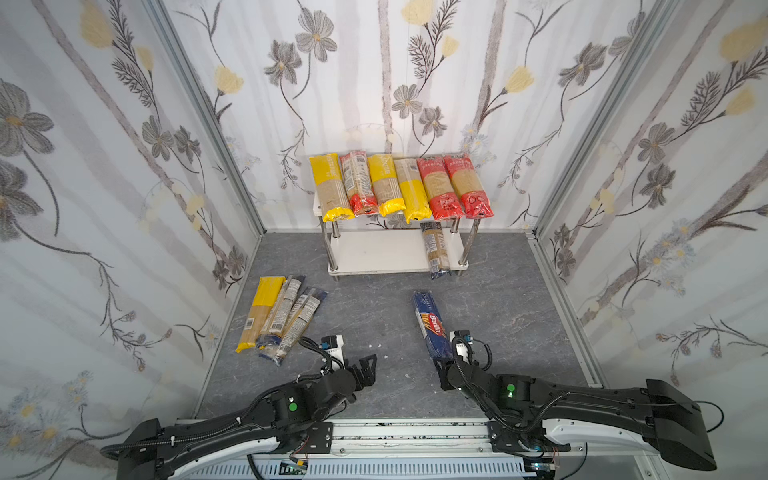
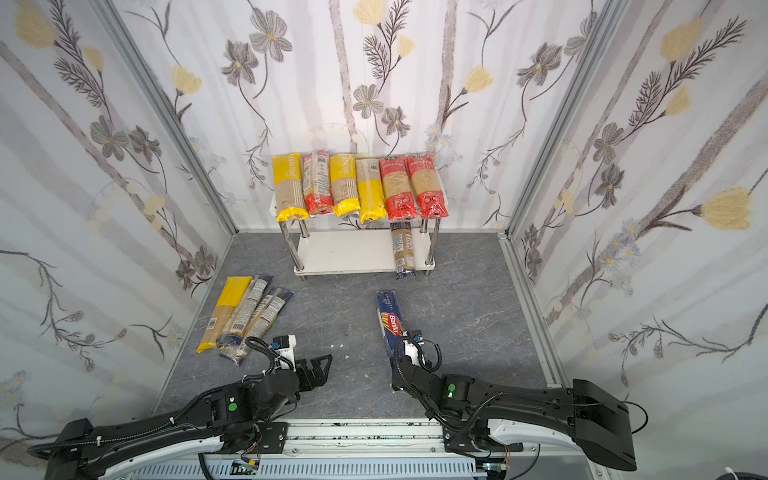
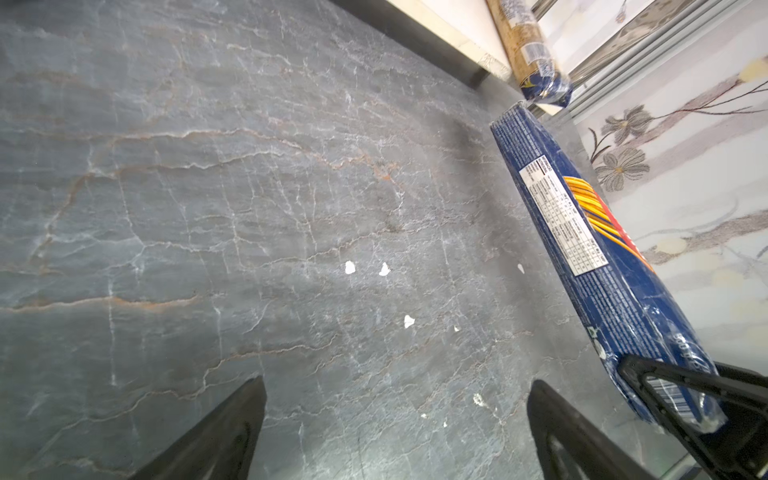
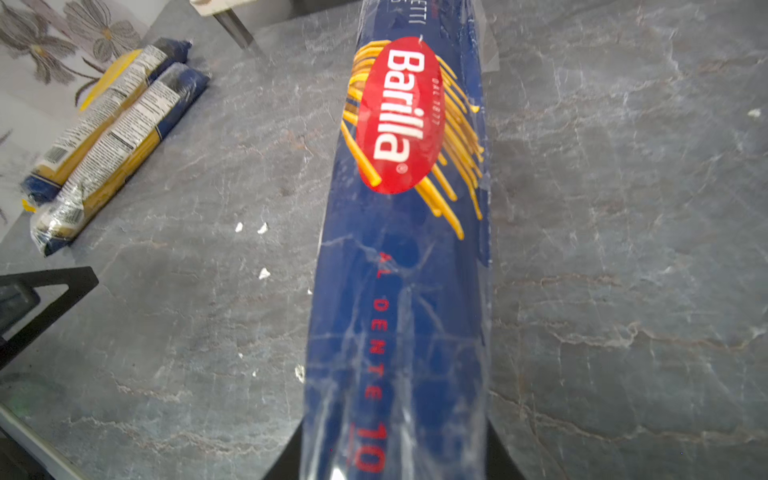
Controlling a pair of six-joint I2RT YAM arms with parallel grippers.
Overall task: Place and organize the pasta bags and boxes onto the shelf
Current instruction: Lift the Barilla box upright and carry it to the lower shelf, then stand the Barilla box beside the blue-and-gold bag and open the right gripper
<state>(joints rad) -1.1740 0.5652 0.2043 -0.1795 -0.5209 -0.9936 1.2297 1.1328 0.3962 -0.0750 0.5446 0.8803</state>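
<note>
Arm bases sit nearest the lens in both top views. Left gripper (image 1: 366, 371) (image 2: 320, 366): spread wide, nothing between the fingers, over bare counter (image 1: 374, 316) (image 2: 332, 316). Right gripper (image 1: 440, 365) (image 2: 397, 374): pinching the near end of the Barilla box (image 1: 429, 322) (image 2: 390, 322), which runs lengthwise toward the shelf (image 1: 374, 251) (image 2: 345, 251).
Top tier: six bags (image 1: 399, 187) (image 2: 357, 187) side by side, filling the width, their ends overhanging the front edge.
Lower tier: one blue-ended bag (image 1: 435, 249) (image 2: 403, 249) at the right end, poking past the front edge. The rest of that board is bare.
Three bags (image 1: 278, 316) (image 2: 245, 316) lie together on the counter near the left wall, with open counter between them and the box.

Left wrist view: left gripper (image 3: 395, 415) fingers well apart over counter flecked with white chips (image 3: 350, 267). Seen only here: the Barilla box (image 3: 590, 232) side label, and one right gripper finger (image 3: 685, 380) pressed on its near end. The box's far end points at the blue-ended bag (image 3: 536, 58), with a gap between them.

Right wrist view: right gripper (image 4: 395, 457) fingers flank the Barilla box (image 4: 399, 270), logo face up and readable. Three bags (image 4: 112, 124) lie off to one side, close together. Whether the box's far end is clear of the counter: cannot tell.
</note>
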